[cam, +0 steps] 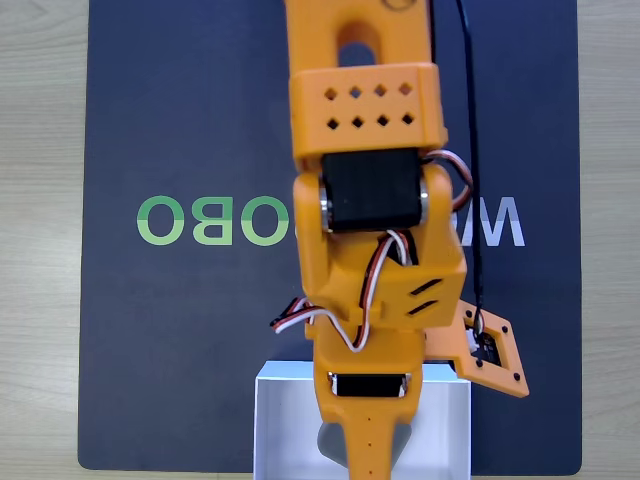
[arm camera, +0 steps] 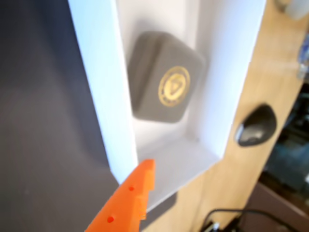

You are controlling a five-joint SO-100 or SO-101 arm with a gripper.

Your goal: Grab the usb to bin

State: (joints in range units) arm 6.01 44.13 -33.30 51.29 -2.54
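The usb [arm camera: 166, 77], a dark grey rounded case with a round yellow emblem on top, lies flat inside the white bin [arm camera: 96, 72] in the wrist view. The fixed view looks down on the bin [cam: 440, 400] at the mat's bottom edge. My orange arm reaches over it, and a corner of the grey usb [cam: 325, 440] peeks out left of the gripper [cam: 365, 455]. One orange finger [arm camera: 137, 193] enters the wrist view from below, above the bin's near wall and clear of the case. Nothing is held, and the gripper looks open.
The bin rests on a dark mat [cam: 180, 330] with green and white lettering, laid on a light wooden table [cam: 40, 250]. A black cable [cam: 470, 150] runs down along the arm. A dark computer mouse [arm camera: 255, 126] lies on the wood beyond the bin.
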